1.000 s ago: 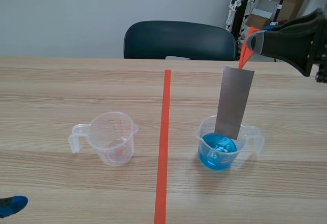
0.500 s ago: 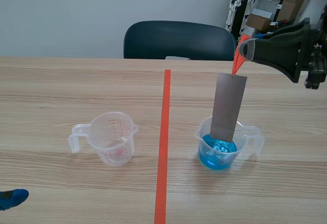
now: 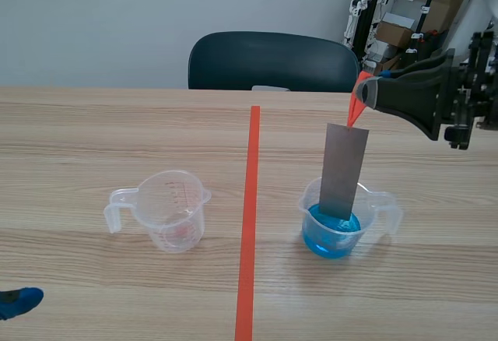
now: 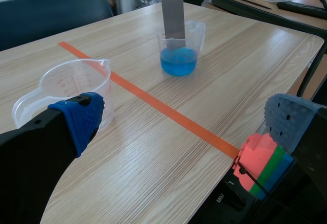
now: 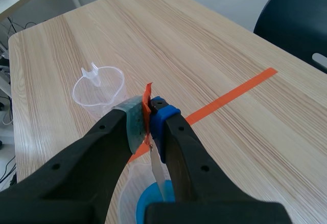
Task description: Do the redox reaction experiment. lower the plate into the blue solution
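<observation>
A grey metal plate [image 3: 343, 171] hangs upright from an orange tape tab [image 3: 355, 107]. My right gripper [image 3: 366, 92] is shut on that tab, above the clear beaker of blue solution [image 3: 334, 224]. The plate's lower end is inside the beaker, at about the liquid's surface. The right wrist view shows the gripper [image 5: 148, 112] pinching the tab [image 5: 147, 98], the plate [image 5: 158, 170] edge-on below it and the blue solution [image 5: 153, 203] underneath. My left gripper [image 4: 186, 127] is open and low at the near left edge, holding nothing; only its blue pad [image 3: 19, 302] shows in the scene view.
An empty clear measuring beaker [image 3: 170, 210] stands left of the orange tape line [image 3: 249, 216]. A dark chair [image 3: 272, 61] is behind the table's far edge. Boxes and a stand [image 3: 405, 14] are at the back right.
My right gripper has moved left and down. The plate has sunk deeper into the beaker of blue solution. The left arm has barely moved.
</observation>
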Controlling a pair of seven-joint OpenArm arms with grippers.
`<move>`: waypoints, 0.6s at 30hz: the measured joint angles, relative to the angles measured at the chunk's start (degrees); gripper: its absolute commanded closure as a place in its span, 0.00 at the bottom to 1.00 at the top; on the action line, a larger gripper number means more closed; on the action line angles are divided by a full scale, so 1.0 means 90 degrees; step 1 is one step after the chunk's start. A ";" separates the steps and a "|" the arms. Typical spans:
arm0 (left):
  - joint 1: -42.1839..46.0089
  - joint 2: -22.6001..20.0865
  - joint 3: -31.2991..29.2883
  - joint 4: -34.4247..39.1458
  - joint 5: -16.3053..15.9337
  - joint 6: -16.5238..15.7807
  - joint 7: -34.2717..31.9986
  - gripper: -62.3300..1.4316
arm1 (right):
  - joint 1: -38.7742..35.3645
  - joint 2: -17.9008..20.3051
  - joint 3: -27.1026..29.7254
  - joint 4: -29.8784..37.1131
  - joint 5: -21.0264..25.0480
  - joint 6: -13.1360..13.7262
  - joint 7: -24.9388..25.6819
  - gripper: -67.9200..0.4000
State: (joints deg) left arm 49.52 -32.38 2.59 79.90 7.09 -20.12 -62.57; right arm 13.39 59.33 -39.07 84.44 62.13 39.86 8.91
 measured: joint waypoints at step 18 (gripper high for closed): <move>0.0000 0.0000 0.0000 0.0000 0.0000 0.0000 0.0019 0.00 | -0.0087 -0.0568 0.0000 -0.0610 -0.0376 0.0005 -0.0163 0.99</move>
State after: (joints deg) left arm 49.52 -32.38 2.59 79.90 7.09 -20.12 -62.39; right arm 12.60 54.22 -39.07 78.96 58.74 39.90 7.44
